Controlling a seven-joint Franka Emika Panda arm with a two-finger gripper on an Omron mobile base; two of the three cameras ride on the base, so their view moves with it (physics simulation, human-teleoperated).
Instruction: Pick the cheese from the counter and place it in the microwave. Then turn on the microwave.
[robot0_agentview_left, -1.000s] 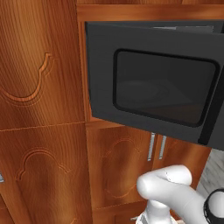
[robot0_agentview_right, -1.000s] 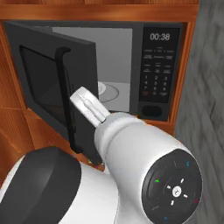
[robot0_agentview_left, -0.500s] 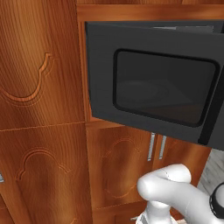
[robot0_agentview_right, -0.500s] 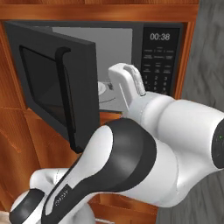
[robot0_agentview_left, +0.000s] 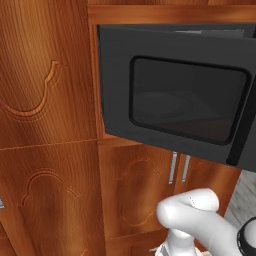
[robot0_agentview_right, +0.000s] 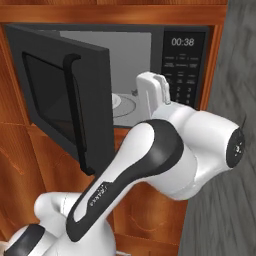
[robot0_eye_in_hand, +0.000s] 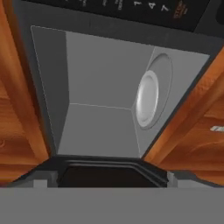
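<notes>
Cheese, a small yellow-tan wedge, was the thing to place, yet I could not tell where it lay. The round white turntable plate (robot0_eye_in_hand: 146, 98) looked bare from the hand camera. In the right base view a tiny speck sat by the plate's edge, too small to name.

The two-finger gripper (robot0_eye_in_hand: 107, 180) hung spread wide and empty, with nothing between its tips. It pointed straight into the grey cavity of the large black built-in microwave (robot0_agentview_right: 150, 32), just outside the opening. The hand was rolled, so in its own view the plate appeared on the right-hand wall and the black button panel with display (robot0_agentview_right: 184, 75) ran along the top.

The relation that mattered was between the hand and the oven's dark glass door (robot0_agentview_left: 180, 100). That door stood swung well out to the robot's left, its vertical black bar handle (robot0_agentview_right: 74, 105) facing away from the hand. The panel lay close on the hand's right.

The white arm with dark joints (robot0_agentview_right: 150, 165) rose between the door and the panel, so it filled the path the door must sweep to shut. I judged the arm would have to clear the opening first. Brown wooden cabinet fronts (robot0_agentview_left: 45, 100) with carved panels flanked the oven, and silver bar handles (robot0_agentview_left: 178, 167) hung below it.
</notes>
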